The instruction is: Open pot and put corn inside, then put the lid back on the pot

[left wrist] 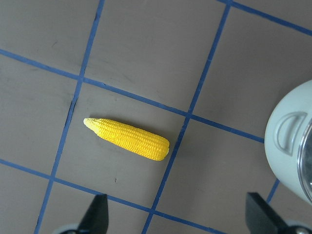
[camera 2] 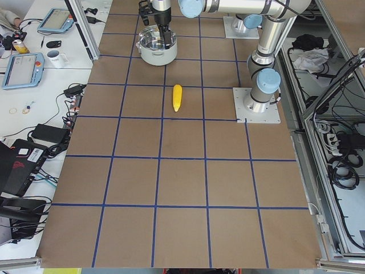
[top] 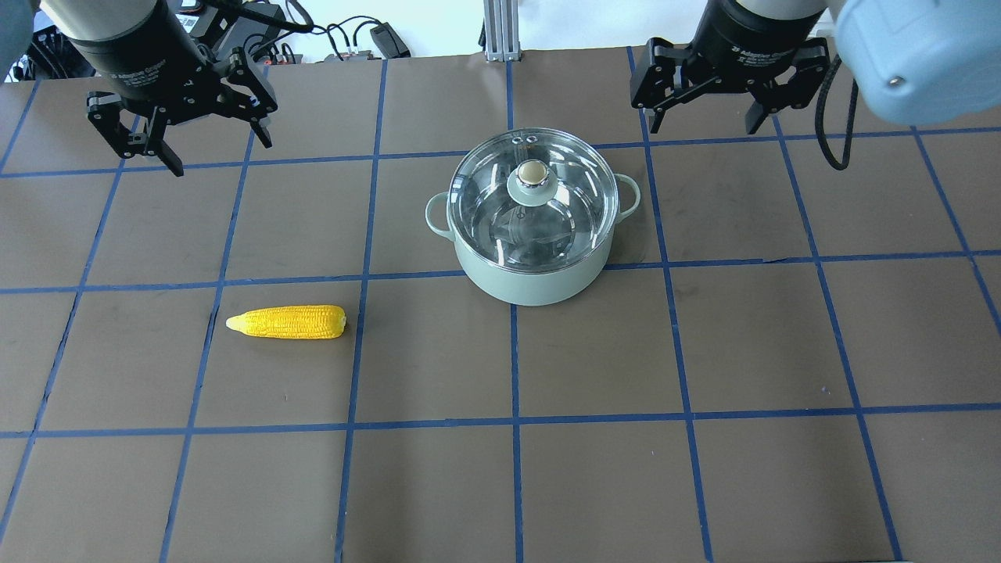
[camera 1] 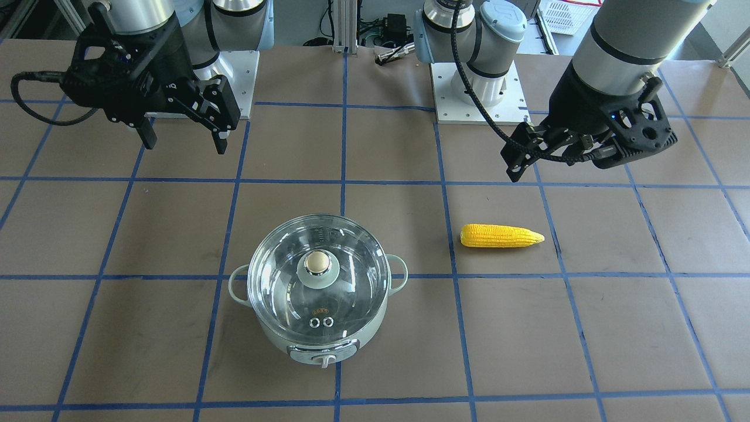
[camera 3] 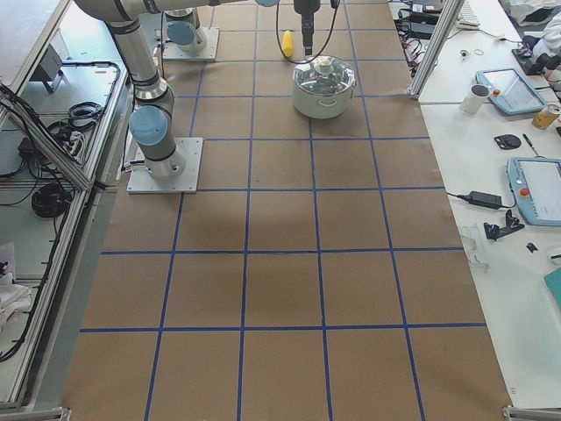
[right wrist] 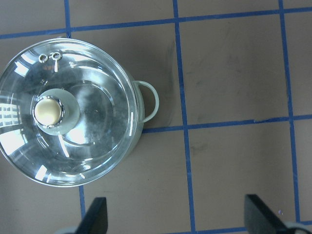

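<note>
The pale mint-green pot (top: 532,277) stands near the table's middle with the clear glass lid (top: 485,195) on it, gold-beige knob (top: 532,173) up. It also shows in the front view (camera 1: 275,337). The yellow corn (top: 288,322) lies flat on the table, well apart from the pot on my left arm's side, pointed end away from the pot. My left gripper (top: 220,155) is open and empty, high above the table beyond the corn (left wrist: 127,139). My right gripper (top: 704,125) is open and empty, raised beside the pot's far right; the lid (right wrist: 97,126) shows below it.
Brown table cover with a blue tape grid. The arms' base plates (camera 1: 480,94) sit at the robot's edge. Cables and a power brick (top: 383,35) lie past the far edge. Side desks with tablets (camera 3: 535,189) and a mug (camera 3: 479,95) stand beyond the table.
</note>
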`<state>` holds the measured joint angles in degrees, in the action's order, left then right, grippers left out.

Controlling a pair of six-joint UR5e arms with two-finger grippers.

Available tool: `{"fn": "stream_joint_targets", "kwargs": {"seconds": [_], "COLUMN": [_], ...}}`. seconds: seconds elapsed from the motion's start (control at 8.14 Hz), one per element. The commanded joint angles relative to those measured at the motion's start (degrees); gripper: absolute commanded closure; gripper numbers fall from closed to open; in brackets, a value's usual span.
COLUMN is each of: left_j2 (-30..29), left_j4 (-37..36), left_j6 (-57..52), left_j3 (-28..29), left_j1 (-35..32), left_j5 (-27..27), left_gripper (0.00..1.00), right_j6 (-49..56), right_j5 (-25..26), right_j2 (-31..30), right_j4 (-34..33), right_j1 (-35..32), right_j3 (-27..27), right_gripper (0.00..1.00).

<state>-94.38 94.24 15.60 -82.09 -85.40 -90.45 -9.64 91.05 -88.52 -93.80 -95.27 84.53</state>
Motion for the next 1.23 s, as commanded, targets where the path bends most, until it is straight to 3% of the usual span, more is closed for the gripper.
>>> {"fn": "stream_joint_targets", "kwargs": {"seconds": [0.0, 0.37, 0.61, 0.86, 1.11], "left_j2": [-1.0, -2.6, -4.7, -6.9, -7.5], "left_j4": [4.7, 6.5, 5.8, 5.4, -6.4], "left_j6": [12.3, 31.5, 33.0, 42.9, 50.9], "left_j3": [-0.4, -0.4, -0.6, -1.3, -8.7], "left_j1": [5.5, 6.7, 6.7, 6.8, 6.8], "left_j5": [0.2, 0.6, 0.8, 1.2, 7.5], "left_gripper": [0.0, 0.0, 0.0, 0.0, 0.0], "right_j6": [-0.4, -2.8, -2.9, -2.9, -7.0], "right_j5": [-1.3, -1.0, -1.0, -0.8, 1.6], "right_j2": [8.3, 16.4, 17.0, 16.8, 17.8], "right_j4": [-5.4, -14.6, -18.8, -20.9, -21.9], "right_j1": [-1.1, -10.8, -12.0, -12.0, -12.0], "right_j3": [-3.0, -2.8, 0.4, 3.3, 3.2], "right_gripper": [0.0, 0.0, 0.0, 0.0, 0.0]}}
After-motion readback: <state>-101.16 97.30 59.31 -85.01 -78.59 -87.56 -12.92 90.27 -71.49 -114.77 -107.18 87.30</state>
